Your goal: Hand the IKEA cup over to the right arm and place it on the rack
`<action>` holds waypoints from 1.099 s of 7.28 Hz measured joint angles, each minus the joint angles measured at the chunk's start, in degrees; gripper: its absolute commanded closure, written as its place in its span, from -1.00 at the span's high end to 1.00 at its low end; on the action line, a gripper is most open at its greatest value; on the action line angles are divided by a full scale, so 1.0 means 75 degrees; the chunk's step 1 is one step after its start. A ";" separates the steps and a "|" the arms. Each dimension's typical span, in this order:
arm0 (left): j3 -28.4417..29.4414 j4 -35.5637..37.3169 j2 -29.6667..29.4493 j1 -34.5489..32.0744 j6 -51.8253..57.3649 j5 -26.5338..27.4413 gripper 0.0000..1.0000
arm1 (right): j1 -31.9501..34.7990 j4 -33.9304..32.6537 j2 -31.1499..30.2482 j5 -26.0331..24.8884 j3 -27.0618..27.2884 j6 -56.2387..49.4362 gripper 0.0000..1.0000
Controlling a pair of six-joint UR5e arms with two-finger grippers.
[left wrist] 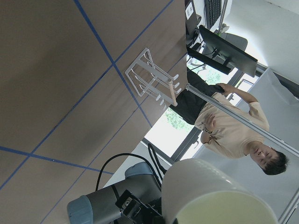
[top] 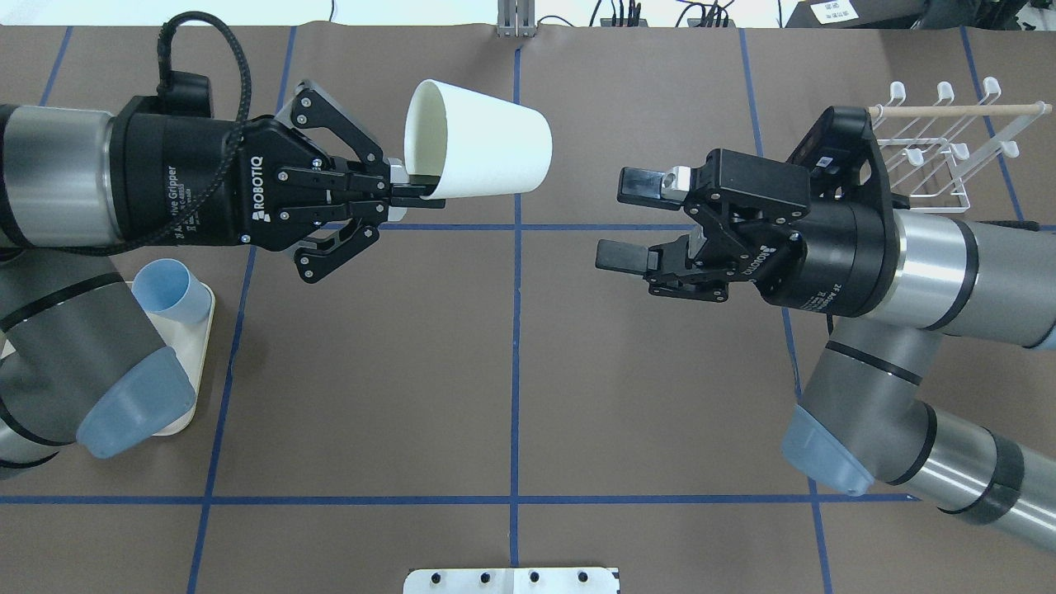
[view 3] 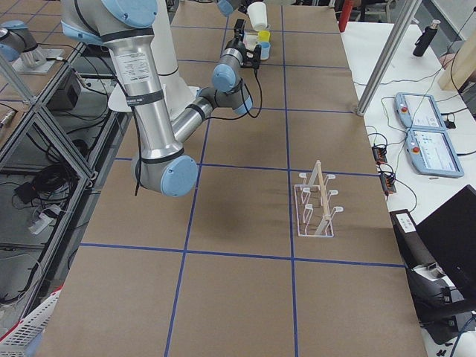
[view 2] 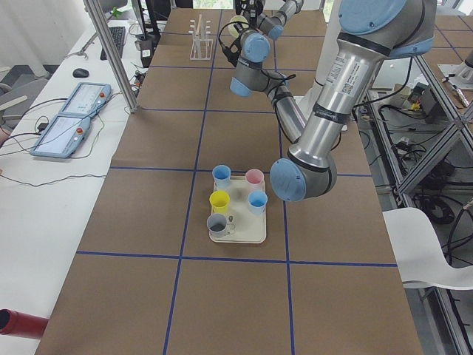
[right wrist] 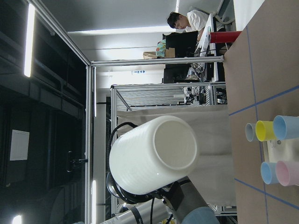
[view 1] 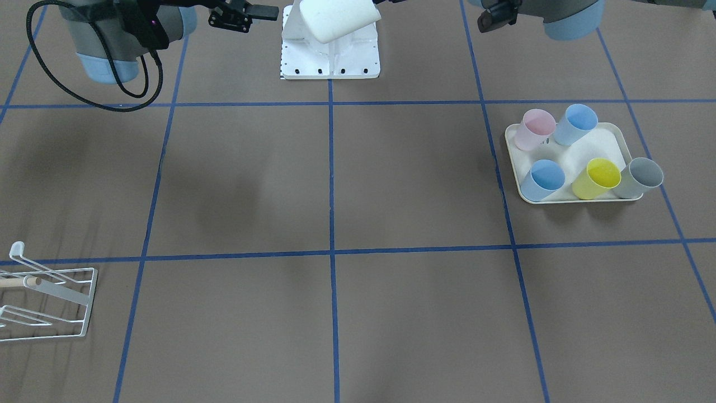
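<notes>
Cup (top: 487,140) rim pinched in left gripper (top: 417,191); right gripper (top: 624,220) splayed, apart.

Cream tray (view 1: 565,200) sits toward the left end of the brown desk (view 1: 240,184), five cups upright on it. Pink cup (view 1: 534,130) and blue cup (view 1: 576,124) stand in one row, with a second blue cup (view 1: 543,179), yellow cup (view 1: 597,178) and grey cup (view 1: 639,178) in the other. Blue tape lines (view 1: 331,252) cross the desk in a grid.

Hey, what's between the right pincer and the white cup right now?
Nothing: in the overhead view an open gap separates the white cup, held by the left pincer, from the open right pincer; only table below.
</notes>
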 measured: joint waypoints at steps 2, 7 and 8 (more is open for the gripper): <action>0.0030 -0.0569 -0.0006 0.0203 -0.0365 0.0003 -1.00 | -0.0099 0.0024 0.0123 -0.0273 0.0022 0.0008 0.98; 0.0007 -0.1368 -0.0061 0.0628 -0.0905 0.0399 -1.00 | -0.0440 0.0399 0.0252 -0.0741 0.0069 0.0023 0.98; -0.0001 -0.1397 -0.0065 0.0713 -0.0920 0.0444 -1.00 | -0.0448 0.0409 0.0277 -0.0754 0.0061 0.0023 0.98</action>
